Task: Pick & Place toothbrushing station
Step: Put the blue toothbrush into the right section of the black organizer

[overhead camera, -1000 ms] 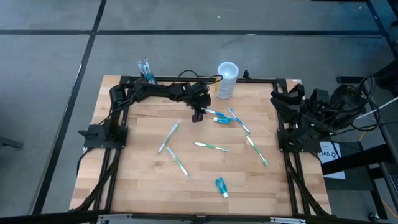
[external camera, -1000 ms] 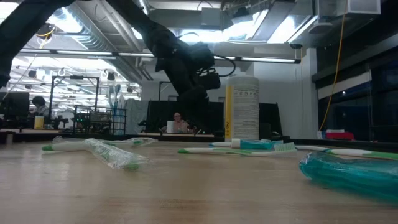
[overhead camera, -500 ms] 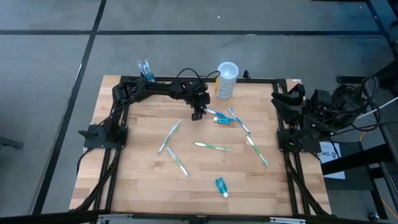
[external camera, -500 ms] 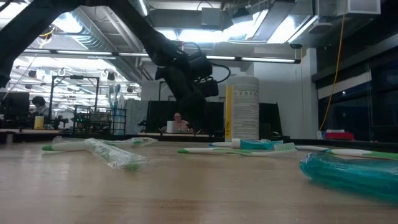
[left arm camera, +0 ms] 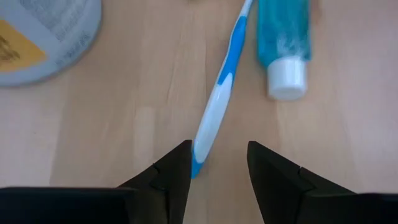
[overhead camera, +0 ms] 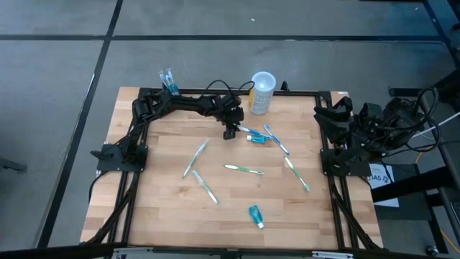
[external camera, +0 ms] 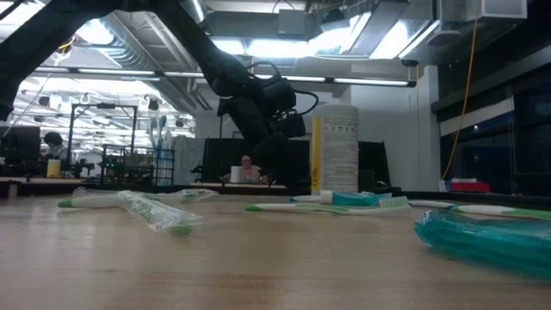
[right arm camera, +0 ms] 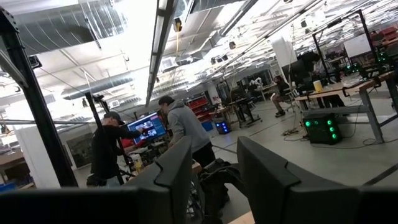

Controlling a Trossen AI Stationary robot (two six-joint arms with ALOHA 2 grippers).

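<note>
My left gripper (overhead camera: 228,134) is open, low over the table near its far edge. In the left wrist view its fingertips (left arm camera: 217,146) stand on either side of the handle end of a blue-and-white toothbrush (left arm camera: 217,93) lying flat. I cannot tell whether they touch it. A teal toothpaste tube (left arm camera: 285,37) lies beside the brush. The white-and-yellow cup (overhead camera: 262,92) stands upright just beyond. Blue toothbrushes (overhead camera: 168,80) stand upright past the table's far left corner; the black holder block under them does not show plainly. My right gripper (right arm camera: 214,149) is open and parked off the table's right edge (overhead camera: 334,115).
Several more toothbrushes lie flat on the wooden table: at centre left (overhead camera: 195,158), (overhead camera: 205,187), in the middle (overhead camera: 244,170) and to the right (overhead camera: 296,174), (overhead camera: 276,139). A second teal tube (overhead camera: 256,216) lies near the front. People stand in the room beyond (right arm camera: 186,130).
My left arm has lowered a little toward the table. Its gripper stays low over the blue toothbrush's handle end. The things on the table lie where they were.
</note>
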